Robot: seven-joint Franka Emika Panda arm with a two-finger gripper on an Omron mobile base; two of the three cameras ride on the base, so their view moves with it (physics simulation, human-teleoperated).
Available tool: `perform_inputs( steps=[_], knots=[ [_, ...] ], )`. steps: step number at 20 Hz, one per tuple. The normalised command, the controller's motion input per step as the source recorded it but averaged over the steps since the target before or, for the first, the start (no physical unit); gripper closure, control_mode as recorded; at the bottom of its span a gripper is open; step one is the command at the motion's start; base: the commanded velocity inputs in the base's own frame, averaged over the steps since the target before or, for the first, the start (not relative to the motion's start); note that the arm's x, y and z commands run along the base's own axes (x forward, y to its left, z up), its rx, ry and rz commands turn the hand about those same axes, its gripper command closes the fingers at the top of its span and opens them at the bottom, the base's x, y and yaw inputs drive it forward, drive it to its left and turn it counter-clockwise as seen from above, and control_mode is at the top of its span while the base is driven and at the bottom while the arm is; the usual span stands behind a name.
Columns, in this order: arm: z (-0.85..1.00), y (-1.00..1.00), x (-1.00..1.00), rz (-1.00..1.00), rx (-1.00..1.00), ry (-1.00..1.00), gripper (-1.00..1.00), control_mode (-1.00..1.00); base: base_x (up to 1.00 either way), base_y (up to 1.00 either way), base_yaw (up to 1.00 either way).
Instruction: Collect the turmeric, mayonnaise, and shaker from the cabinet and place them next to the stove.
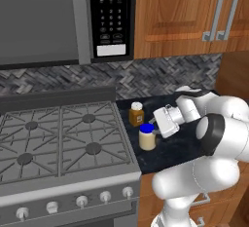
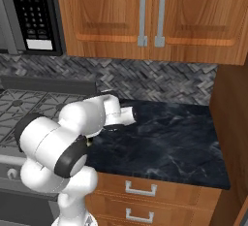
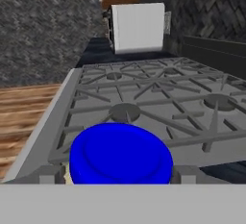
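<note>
The mayonnaise, a cream jar with a blue lid, stands on the dark counter just right of the stove. My gripper reaches it from the right, held level. In the hand view the gripper has one fingertip on each side of the lid, very close to it; I cannot see whether they press on it. The turmeric, an amber jar with a pale lid, stands upright just behind the mayonnaise, apart from the gripper. The shaker and the cabinet are out of view.
A microwave hangs above the stove, with panelled cupboards beside it. The counter stretches right to a wooden side wall. A white box-shaped appliance sits beyond the stove's far side.
</note>
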Motion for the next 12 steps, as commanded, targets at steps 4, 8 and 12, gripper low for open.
perform_inputs(
  steps=[4, 8, 12],
  knots=[
    [0.03, 0.00, -0.14, 0.00, 0.00, 0.00, -1.00, -1.00, 0.00, 0.00, 0.00],
    [0.17, -0.02, -0.14, 0.00, 0.00, 0.00, -1.00, -1.00, 0.00, 0.00, 0.00],
    [0.26, 0.00, -0.09, 0.00, 0.00, 0.00, -1.00, -1.00, 0.00, 0.00, 0.00]
  ],
)
